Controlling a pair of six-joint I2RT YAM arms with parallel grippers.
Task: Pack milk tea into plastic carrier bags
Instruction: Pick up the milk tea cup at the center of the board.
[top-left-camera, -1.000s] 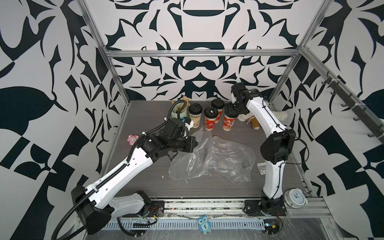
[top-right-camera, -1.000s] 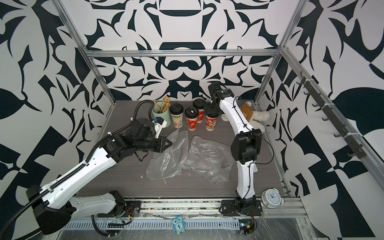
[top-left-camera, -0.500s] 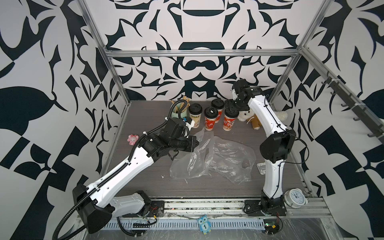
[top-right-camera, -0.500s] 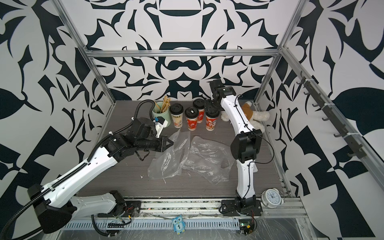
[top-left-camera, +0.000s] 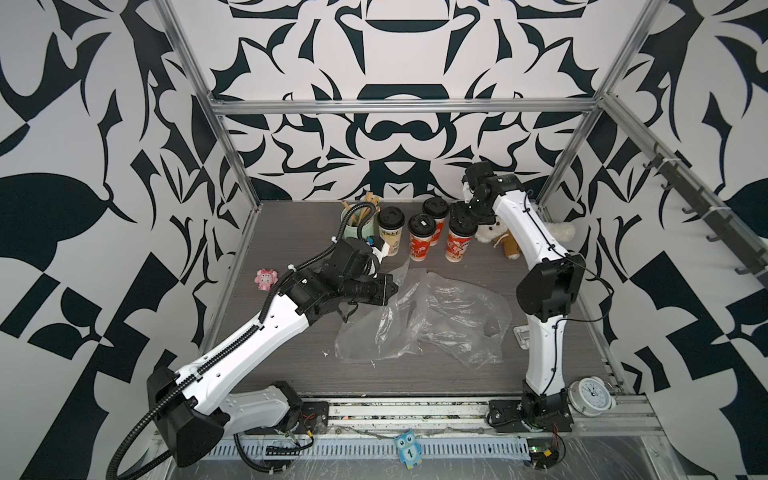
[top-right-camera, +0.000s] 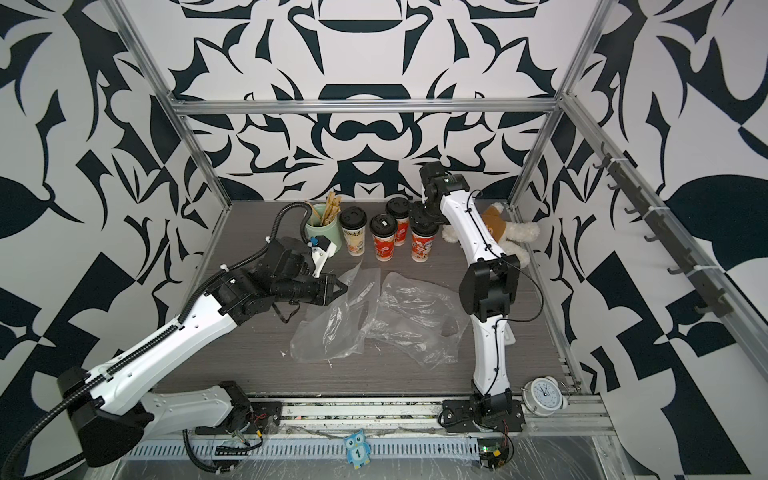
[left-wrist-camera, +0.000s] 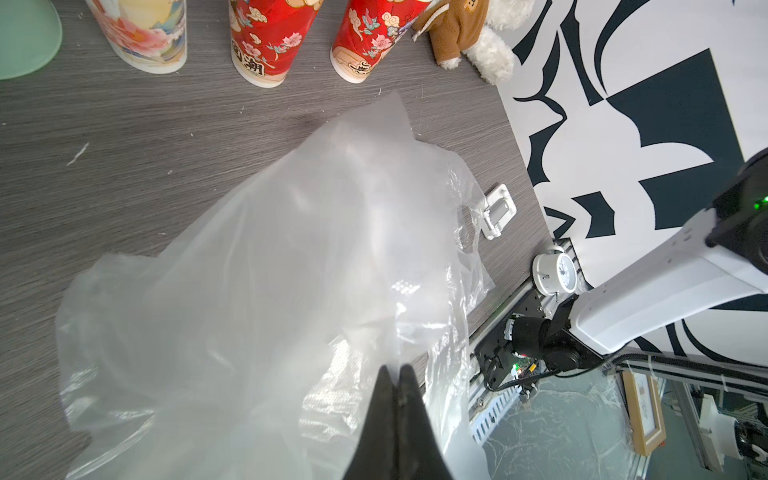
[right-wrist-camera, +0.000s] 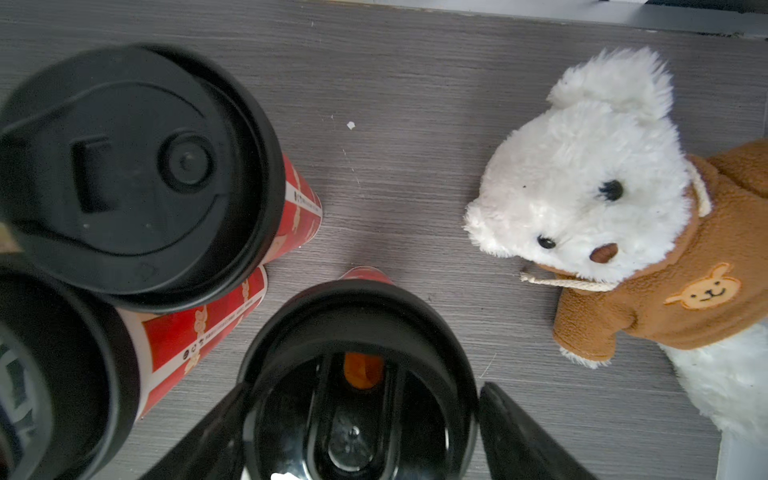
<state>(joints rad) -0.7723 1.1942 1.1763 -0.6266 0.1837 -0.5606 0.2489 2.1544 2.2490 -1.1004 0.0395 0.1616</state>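
Observation:
Four milk tea cups with black lids stand in a row at the back: a cream-yellow one (top-left-camera: 390, 232) and three red ones (top-left-camera: 422, 243) (top-left-camera: 435, 214) (top-left-camera: 459, 247). My right gripper (top-left-camera: 461, 217) is open, and its fingers (right-wrist-camera: 511, 432) straddle the lid (right-wrist-camera: 357, 399) of the rightmost red cup. Two clear plastic carrier bags (top-left-camera: 374, 332) (top-left-camera: 461, 316) lie crumpled mid-table. My left gripper (left-wrist-camera: 395, 370) is shut on a fold of the left bag (left-wrist-camera: 249, 270) and holds that edge raised off the table.
A mint-green holder of brown sticks (top-left-camera: 353, 216) stands left of the cups. A plush bear (right-wrist-camera: 582, 187) lies right of them, near my right arm. A pink toy (top-left-camera: 266, 279) lies at the left edge, with a white clip (top-left-camera: 521, 334) and a clock (top-left-camera: 592, 390) at the right front.
My right gripper has barely moved and is still at the rightmost red cup's lid. My left gripper has barely moved and still holds the bag.

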